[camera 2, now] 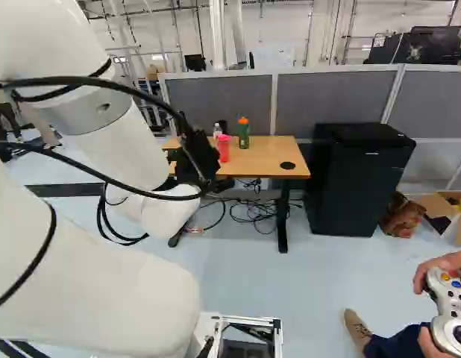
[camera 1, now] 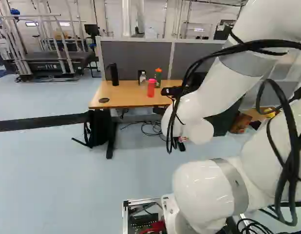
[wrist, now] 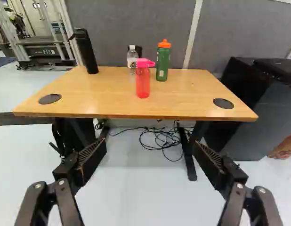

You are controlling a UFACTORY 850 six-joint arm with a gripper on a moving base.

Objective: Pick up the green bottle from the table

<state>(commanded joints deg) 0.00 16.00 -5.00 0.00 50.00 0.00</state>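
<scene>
Probably smooth and slightly yielding, so bring the wide-open, empty gripper (wrist: 149, 143) around the green sports bottle (wrist: 163, 64) below its orange cap (wrist: 164, 44).

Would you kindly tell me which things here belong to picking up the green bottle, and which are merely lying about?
For the job: green bottle; table; gripper.
Lying about: pink bottle; clear bottle; tall black bottle; black bag.

The green bottle (wrist: 163, 64) stands upright on the desk (wrist: 108, 101), close to the desk's far edge. It is slim, with an orange cap (wrist: 164, 43) on top and a small pale marking low on its side. The desk has a light wooden top, level, on dark legs (wrist: 188, 157).
</scene>
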